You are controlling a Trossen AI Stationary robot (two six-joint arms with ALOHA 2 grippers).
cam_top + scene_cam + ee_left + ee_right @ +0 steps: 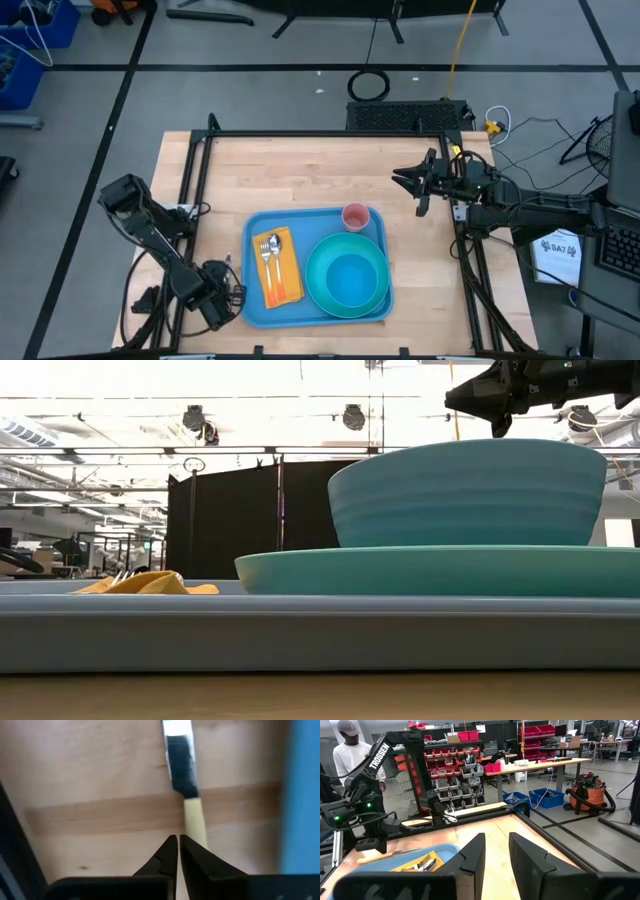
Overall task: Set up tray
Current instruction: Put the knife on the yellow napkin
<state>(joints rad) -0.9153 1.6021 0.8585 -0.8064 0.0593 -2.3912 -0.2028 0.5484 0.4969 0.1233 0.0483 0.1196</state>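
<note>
Closest to the low camera runs the long front wall of the light-blue tray (300,628), filling the width of that view, with bare wood of the bench (320,698) under it. On the tray sits a round teal plate (440,570) carrying a blue bowl (468,492), and off to one side a yellow napkin (145,583) shows fork tines over its edge. From above, the tray (262,308) lies near the front middle of the bench (300,170), its long sides running left to right. The napkin (277,268) lies in the tray's left part with a fork (268,262) and spoon (276,256) on it; the plate (318,292) and bowl (350,277) fill the right part, and a small pink cup (355,216) stands at the tray's far right corner. The left claw (222,296) is low at the bench's front left edge, just beside the tray's left rim; in its wrist view the two dark fingers (162,860) are nearly clenched with only a thin slit between them, grasping nothing, and ahead of them on the wood lies a knife (184,785) with a pale handle, a dark middle band and a silver blade, the tray's rim (300,795) beside it. The right claw (410,180) hangs over the bench's far right side, well apart from the tray, its fingers (470,857) parted and released, holding nothing. Beyond the bench a person in a white top (347,757) stands in the room.
</note>
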